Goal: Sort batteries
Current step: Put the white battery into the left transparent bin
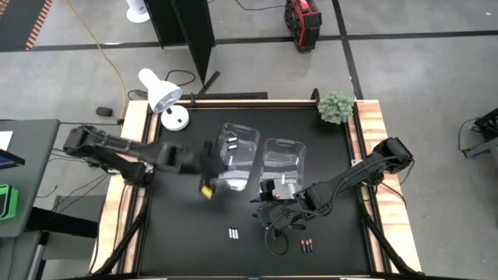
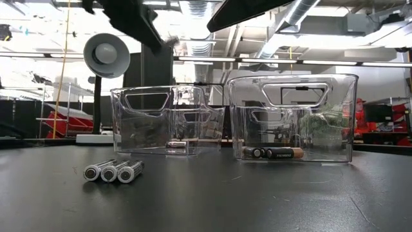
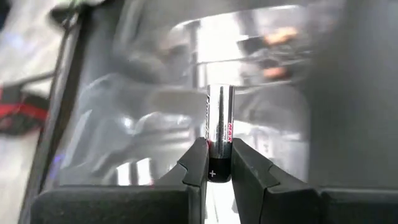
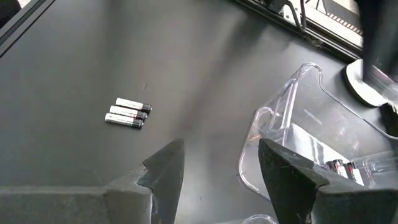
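My left gripper (image 3: 219, 149) is shut on a silver battery (image 3: 219, 118) and hovers at the left bin (image 1: 239, 155), well above the table (image 1: 179, 225). My right gripper (image 4: 217, 149) is open and holds nothing. It hangs near the front of the right bin (image 1: 284, 163). Three silver batteries (image 2: 112, 171) lie side by side on the table, also seen in the right wrist view (image 4: 127, 113). A few dark batteries (image 1: 306, 246) lie farther right. Two silver batteries rest in the left bin, and dark copper-ended ones (image 2: 273, 153) in the right bin. My left gripper pinches the silver battery by its dark end marked with a plus (image 3: 219, 165), between the two fingertips (image 3: 194, 165). The fingers lie along the battery, and its silver body sticks out past them. It is lifted clear, with the clear bin behind it.
A white desk lamp (image 1: 163, 97) stands at the table's far left corner and a small green plant (image 1: 336, 106) at the far right corner. Cables (image 1: 276, 233) lie under my right arm. Wooden rims (image 1: 366, 132) edge the table.
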Controlling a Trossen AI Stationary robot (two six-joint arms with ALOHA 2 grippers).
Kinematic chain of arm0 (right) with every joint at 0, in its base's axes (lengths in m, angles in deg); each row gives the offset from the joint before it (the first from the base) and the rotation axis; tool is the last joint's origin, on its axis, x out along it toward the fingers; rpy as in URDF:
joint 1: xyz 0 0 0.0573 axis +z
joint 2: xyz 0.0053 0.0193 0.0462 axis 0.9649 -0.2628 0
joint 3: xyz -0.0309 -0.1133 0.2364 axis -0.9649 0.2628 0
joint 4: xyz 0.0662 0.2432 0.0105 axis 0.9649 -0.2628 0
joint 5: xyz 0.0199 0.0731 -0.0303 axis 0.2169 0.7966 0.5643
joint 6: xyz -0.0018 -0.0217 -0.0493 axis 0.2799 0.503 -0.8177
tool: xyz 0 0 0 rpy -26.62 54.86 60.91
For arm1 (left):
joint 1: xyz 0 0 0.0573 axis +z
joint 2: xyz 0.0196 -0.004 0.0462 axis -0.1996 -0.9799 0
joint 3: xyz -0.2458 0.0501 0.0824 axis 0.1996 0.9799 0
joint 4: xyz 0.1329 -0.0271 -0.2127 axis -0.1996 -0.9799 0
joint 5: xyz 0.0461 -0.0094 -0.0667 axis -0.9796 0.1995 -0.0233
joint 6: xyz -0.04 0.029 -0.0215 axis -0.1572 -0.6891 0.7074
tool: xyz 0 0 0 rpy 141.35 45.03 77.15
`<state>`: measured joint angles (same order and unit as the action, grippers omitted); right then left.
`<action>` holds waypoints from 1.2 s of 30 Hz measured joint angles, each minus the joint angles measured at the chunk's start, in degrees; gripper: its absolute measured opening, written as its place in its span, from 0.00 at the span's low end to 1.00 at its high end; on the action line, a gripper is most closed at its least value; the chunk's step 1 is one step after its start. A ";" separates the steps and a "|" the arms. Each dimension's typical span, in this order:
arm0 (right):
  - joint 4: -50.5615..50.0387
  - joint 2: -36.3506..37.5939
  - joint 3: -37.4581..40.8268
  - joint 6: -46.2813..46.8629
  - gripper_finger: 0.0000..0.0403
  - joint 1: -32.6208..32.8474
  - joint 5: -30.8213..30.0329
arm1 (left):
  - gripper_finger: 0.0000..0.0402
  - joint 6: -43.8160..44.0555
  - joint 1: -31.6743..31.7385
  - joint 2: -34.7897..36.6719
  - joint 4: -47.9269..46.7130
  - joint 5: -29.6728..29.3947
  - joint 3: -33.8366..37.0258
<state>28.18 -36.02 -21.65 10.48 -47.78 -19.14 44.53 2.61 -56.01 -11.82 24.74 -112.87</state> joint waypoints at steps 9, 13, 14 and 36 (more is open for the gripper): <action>0.02 0.00 0.00 -0.52 0.55 -0.04 -0.02 | 0.10 -4.36 25.66 -0.83 0.95 15.60 0.00; 0.08 0.00 0.00 -1.18 0.55 -0.04 0.00 | 0.10 -5.12 30.18 -3.95 1.65 20.87 0.00; 0.07 0.00 0.00 -1.23 0.55 -0.04 0.00 | 0.10 -5.22 30.44 -5.11 2.12 21.51 0.00; 0.35 0.00 0.00 -1.31 0.55 -0.09 0.00 | 0.11 -3.66 30.77 -27.21 3.24 14.37 -6.25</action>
<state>28.53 -36.02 -21.65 9.17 -47.87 -19.14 40.86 33.38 -83.22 -8.58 39.11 -119.12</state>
